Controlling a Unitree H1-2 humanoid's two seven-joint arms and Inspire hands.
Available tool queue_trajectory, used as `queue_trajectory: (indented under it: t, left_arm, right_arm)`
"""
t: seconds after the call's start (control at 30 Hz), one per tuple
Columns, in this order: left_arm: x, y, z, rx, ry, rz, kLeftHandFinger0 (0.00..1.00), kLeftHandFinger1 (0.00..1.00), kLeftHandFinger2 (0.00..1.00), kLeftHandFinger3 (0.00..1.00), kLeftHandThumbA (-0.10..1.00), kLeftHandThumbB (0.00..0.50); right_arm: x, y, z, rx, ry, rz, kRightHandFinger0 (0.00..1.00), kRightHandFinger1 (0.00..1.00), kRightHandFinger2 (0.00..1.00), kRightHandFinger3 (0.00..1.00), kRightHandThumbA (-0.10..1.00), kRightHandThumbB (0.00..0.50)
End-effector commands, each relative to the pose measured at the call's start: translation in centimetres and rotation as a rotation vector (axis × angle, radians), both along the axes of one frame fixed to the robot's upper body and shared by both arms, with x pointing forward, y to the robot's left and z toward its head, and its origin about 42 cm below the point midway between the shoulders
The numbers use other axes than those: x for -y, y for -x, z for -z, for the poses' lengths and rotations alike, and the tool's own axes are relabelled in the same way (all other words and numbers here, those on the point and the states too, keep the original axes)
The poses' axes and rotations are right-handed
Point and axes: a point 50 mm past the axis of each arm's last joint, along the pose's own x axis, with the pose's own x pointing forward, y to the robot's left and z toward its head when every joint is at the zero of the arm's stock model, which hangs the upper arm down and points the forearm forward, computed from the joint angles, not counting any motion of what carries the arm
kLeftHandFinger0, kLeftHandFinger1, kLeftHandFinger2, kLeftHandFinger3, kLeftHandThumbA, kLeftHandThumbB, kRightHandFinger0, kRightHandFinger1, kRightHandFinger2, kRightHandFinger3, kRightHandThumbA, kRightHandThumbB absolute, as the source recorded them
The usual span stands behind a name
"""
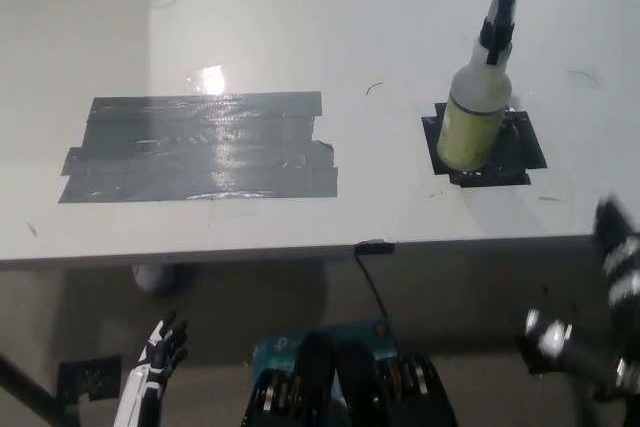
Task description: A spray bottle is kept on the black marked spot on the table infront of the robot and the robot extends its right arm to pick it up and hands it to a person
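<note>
Spray bottle (479,97): upright on the bench (300,27), right of centre; pale translucent body with yellowish lower part, black trigger head at top. Base resting on the black marked spot (520,152), a small square of dark tape showing around and beside the base. Untouched by either robot hand.

Grey tape patch (200,147): large, rectangular, built of overlapping strips, glossy with a bright reflection near its upper edge; flat on the bench, left of centre, well apart from the spray bottle.

Bench: white top, faint scuffs and a thin dark mark near the middle; front edge crossing the lower part of the view, with a small black clip and cable (373,267) hanging off that edge.

Left robot hand (160,347): white with dark fingers, low at lower left, below the bench edge; fingers spread apart, holding nothing.

Right robot hand (615,277): black, at the right edge above bench level, blurred and partly cut off by the frame; spread of fingers cannot be told; nothing visibly held, well apart from the spray bottle.

Floor (450,287): brownish, below the bench edge.
</note>
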Motion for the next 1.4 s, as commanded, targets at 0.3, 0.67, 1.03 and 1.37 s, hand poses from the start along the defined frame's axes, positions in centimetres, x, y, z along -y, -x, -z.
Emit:
queue_trajectory:
  t: [0.3, 0.67, 1.03, 1.37]
  left_arm:
    - [-0.1, -0.6, -1.0, 0.075, -0.011, -0.007, 1.00, 1.00, 1.00, 1.00, 1.00, 0.330]
    - [-0.1, -0.8, -1.0, 0.071, -0.025, 0.006, 1.00, 1.00, 1.00, 1.00, 1.00, 0.357]
    - [0.1, -1.1, -1.2, 0.082, -0.038, 0.009, 1.00, 1.00, 1.00, 1.00, 1.00, 0.350]
    - [0.1, -1.4, -1.8, 0.109, -0.058, 0.019, 1.00, 1.00, 1.00, 1.00, 1.00, 0.321]
  right_arm:
    - [0.6, -13.3, -4.0, -0.107, 0.044, 0.056, 1.00, 1.00, 1.00, 1.00, 0.93, 0.285]
    - [-1.1, -20.7, -4.4, -0.232, 0.052, 0.056, 1.00, 1.00, 1.00, 1.00, 1.00, 0.393]
    - [-3.4, -24.7, -4.7, -0.248, 0.102, 0.053, 1.00, 1.00, 1.00, 1.00, 0.92, 0.353]
    - [-3.6, -26.8, -1.3, -0.386, 0.103, 0.064, 1.00, 1.00, 1.00, 1.00, 0.91, 0.390]
